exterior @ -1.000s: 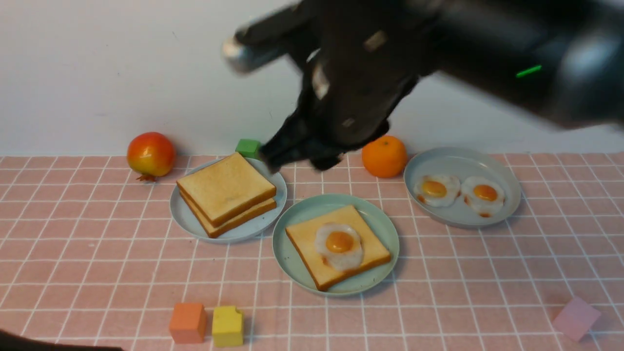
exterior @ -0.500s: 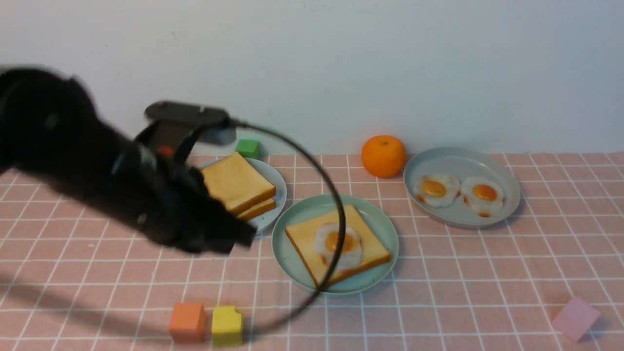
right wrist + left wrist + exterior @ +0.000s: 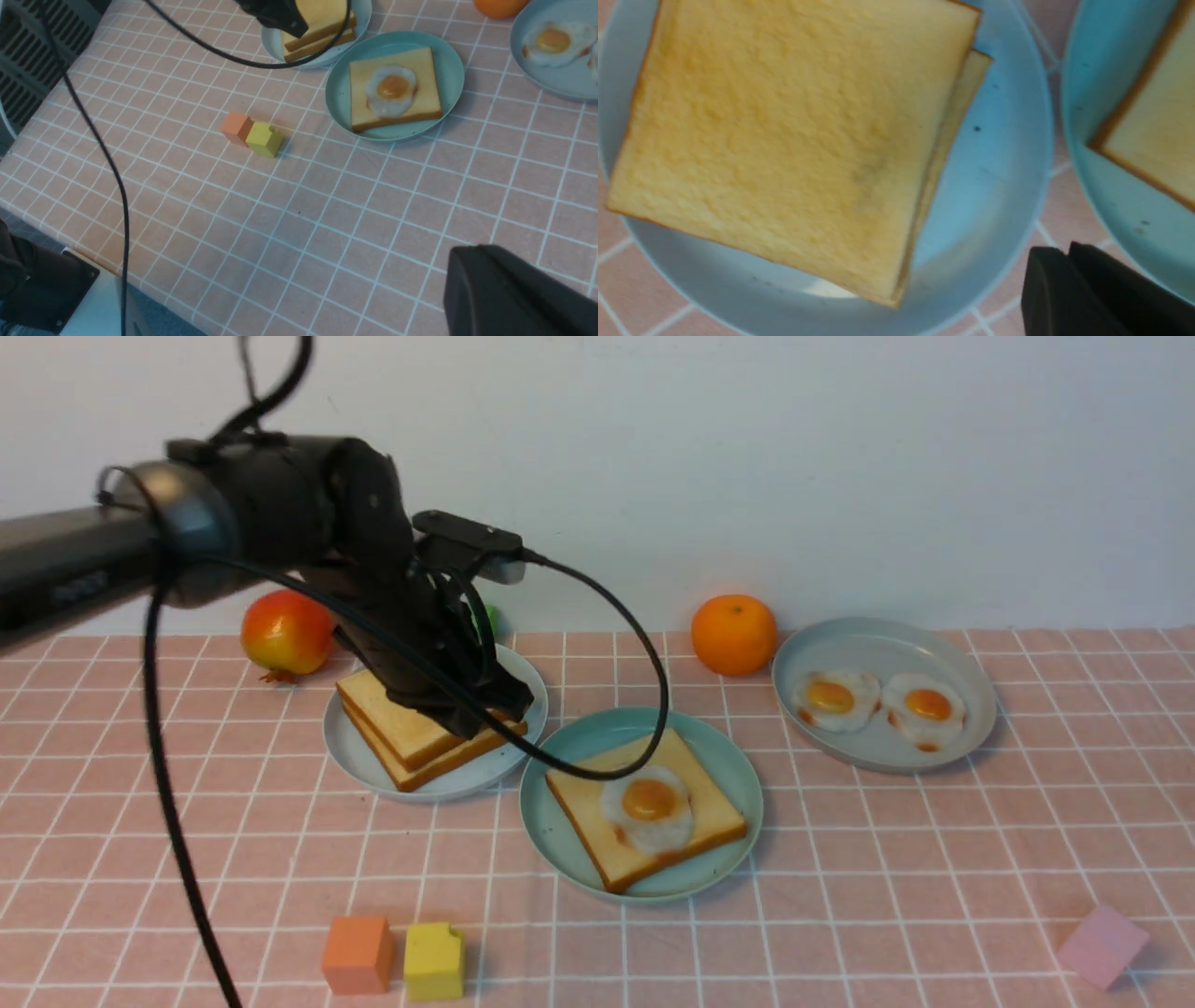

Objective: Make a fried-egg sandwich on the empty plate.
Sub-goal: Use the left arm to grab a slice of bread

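1. The right gripper (image 3: 472, 280) hangs over the near part of the checked cloth (image 3: 840, 859), clenched on nothing and well apart from every plate.
2. Just beyond it, an orange cube (image 3: 358, 954) and a yellow cube (image 3: 435, 959) sit touching. A pink cube (image 3: 1103, 945) lies far off to the right. None of them belongs to the job.
3. Mid-table stands the mint-green plate (image 3: 583, 737) with the half-built sandwich (image 3: 653, 821): one toast slice (image 3: 588, 803) lying flat and a fried egg (image 3: 649, 807) on top. Base and filling look done; there is no top slice yet.
4. Just behind and to the left, the pale blue plate (image 3: 350, 756) holds a stack of two plain toast slices (image 3: 401, 728). The left gripper (image 3: 485, 709) is poised over the stack's right side. I cannot tell whether its jaws are parted or closed, and nothing appears to be held.
5. Farther right, the grey-blue plate (image 3: 878, 644) keeps two spare eggs. An orange (image 3: 735, 635) and a pomegranate (image 3: 288, 632) sit by the wall.
6. What seems left: lift the upper slice from the stack and lay it squarely over the egg.
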Robot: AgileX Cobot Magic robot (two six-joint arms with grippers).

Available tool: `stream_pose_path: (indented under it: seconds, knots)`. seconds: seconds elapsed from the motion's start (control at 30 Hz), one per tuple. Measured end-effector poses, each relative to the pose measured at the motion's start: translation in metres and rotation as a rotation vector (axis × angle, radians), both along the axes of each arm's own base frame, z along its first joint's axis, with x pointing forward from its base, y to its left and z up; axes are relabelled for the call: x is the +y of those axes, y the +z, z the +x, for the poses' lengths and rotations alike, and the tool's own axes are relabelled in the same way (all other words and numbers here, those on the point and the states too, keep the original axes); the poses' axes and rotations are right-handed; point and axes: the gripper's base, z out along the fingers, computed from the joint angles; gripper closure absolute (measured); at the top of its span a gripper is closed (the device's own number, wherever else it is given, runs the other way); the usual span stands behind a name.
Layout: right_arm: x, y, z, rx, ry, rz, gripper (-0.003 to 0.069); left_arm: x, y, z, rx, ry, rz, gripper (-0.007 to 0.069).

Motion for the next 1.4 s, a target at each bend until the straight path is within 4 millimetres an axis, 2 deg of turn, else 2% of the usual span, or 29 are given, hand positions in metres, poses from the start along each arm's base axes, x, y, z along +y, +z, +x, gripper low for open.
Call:
stream_pose_path:
  seconds: [0.03, 0.07, 0.13, 0.27, 0.4, 0.57, 0.73, 0.83, 1.4]
  knots:
    - [0.000, 0.000, 0.000, 0.002, 0.003, 0.000, 0.0652, 0.001, -0.003, 0.003, -0.014, -0.006, 0.020, 0.0494]
    - [0.000, 0.000, 0.000, 0.002, 0.003, 0.000, 0.0652, 0.001, -0.005, 0.004, -0.018, -0.010, 0.031, 0.0494]
    - [0.000, 0.000, 0.000, -0.001, 0.006, -0.003, 0.0652, 0.003, -0.008, 0.011, -0.071, -0.029, 0.078, 0.0397]
    - [0.000, 0.000, 0.000, 0.001, 0.008, -0.001, 0.0652, 0.003, -0.012, 0.018, -0.128, -0.042, 0.099, 0.0294]
    - [0.000, 0.000, 0.000, -0.002, 0.006, -0.002, 0.0651, 0.001, -0.022, 0.022, -0.128, -0.044, 0.099, 0.0277]
    - [-0.001, 0.000, 0.001, -0.013, -0.005, -0.011, 0.0650, 0.001, -0.048, 0.027, -0.088, -0.055, 0.129, 0.0273]
    - [-0.001, 0.000, 0.002, -0.018, -0.010, -0.016, 0.0648, 0.001, -0.053, 0.030, -0.098, -0.076, 0.164, 0.0272]
    - [-0.001, 0.000, 0.002, -0.011, -0.016, -0.009, 0.0648, 0.001, -0.056, 0.031, -0.100, -0.081, 0.173, 0.0293]
    - [-0.001, 0.000, 0.002, -0.010, -0.019, -0.007, 0.0648, 0.002, -0.054, 0.033, -0.114, -0.089, 0.187, 0.0568]
